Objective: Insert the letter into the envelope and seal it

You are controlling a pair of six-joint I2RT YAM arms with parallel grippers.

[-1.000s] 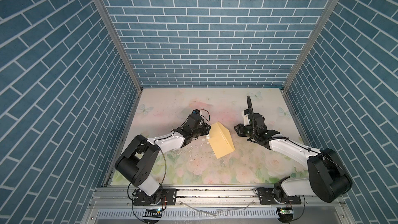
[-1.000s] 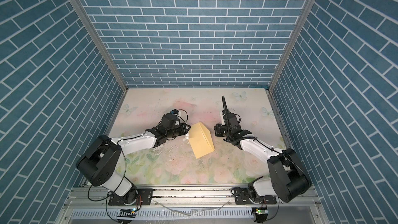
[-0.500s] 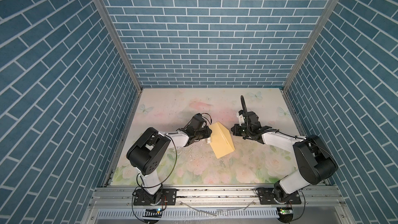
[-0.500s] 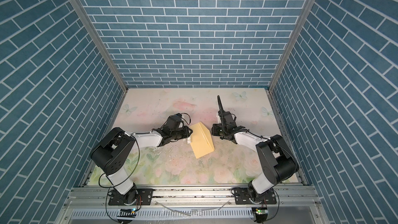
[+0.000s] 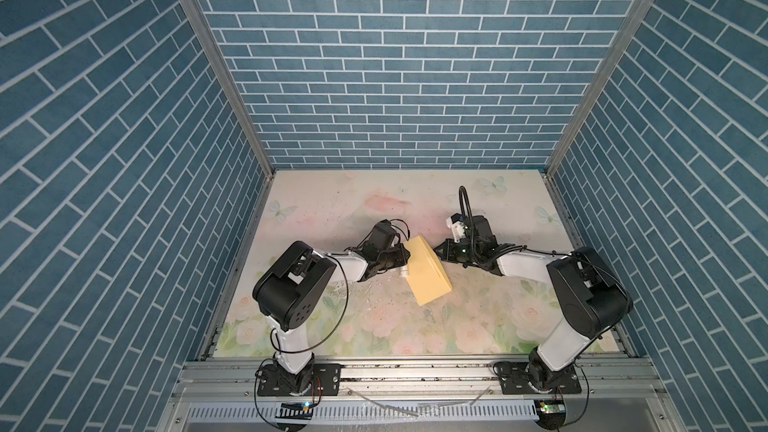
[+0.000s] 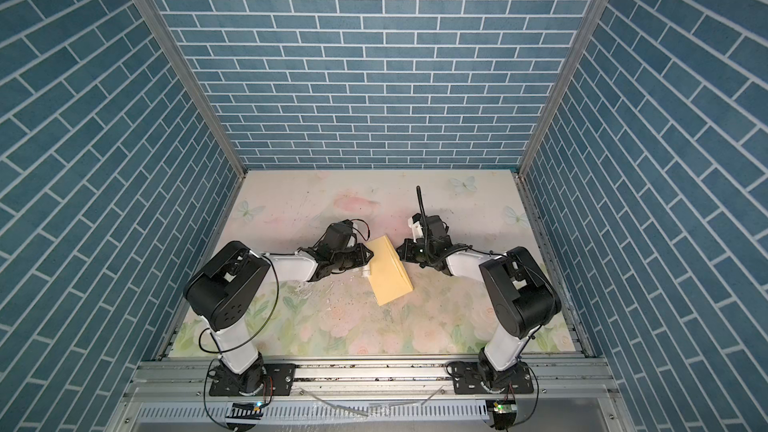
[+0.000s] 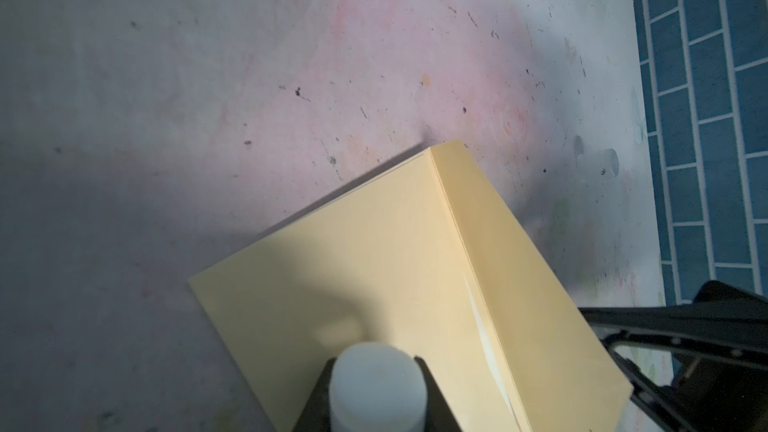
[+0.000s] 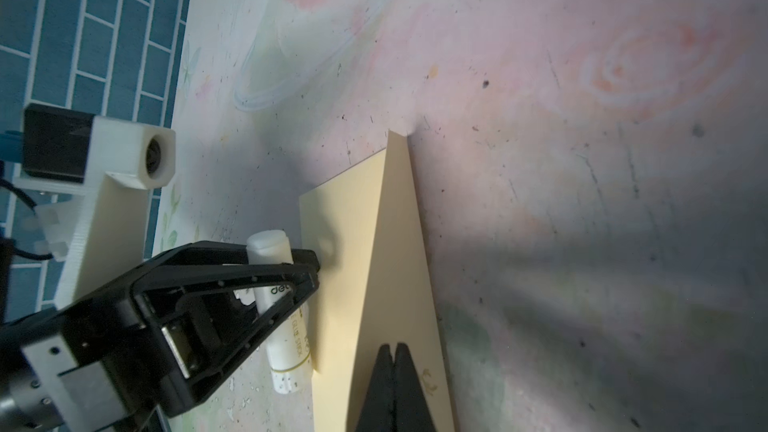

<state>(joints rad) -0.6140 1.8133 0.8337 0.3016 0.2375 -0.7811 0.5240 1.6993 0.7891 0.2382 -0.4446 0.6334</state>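
Changed: The right tool point(image 5: 436, 250) has been brought in from a spot clear of the envelope point(image 5: 424, 280) to its raised flap point(image 8: 395, 243). Its jaws, parted a second ago, have been shut. The left arm has been refolded a little, while the envelope has been left where it lay.
Right tool: The jaws are pressed together at the flap's outer edge. The paper is judged to be pinched between them.
Left tool point(image 8: 299, 268): It is closed partway round a white glue stick point(image 8: 289, 351), which is held crosswise between the jaws. The stick's rounded end is seen over the envelope's near edge in the left wrist view.
Envelope: It lies on the tabletop point(image 5: 374, 209) between the two tools. In both top views its long axis runs from far-left to near-right, and the flap's fold forms a ridge along the side facing the right tool.
Letter: Only a thin white strip of it shows beside the flap's fold, so it is judged to be already inside.
Key relation: The glue stick lies roughly along the envelope's long axis, beside its left long edge. The flap stands across the short axis from it, toward the right arm. The left tool is therefore nearer for gluing and the right tool nearer for folding.
Next move, as judged: The stick would have to be carried rightward across the envelope to the flap while the flap is held up.
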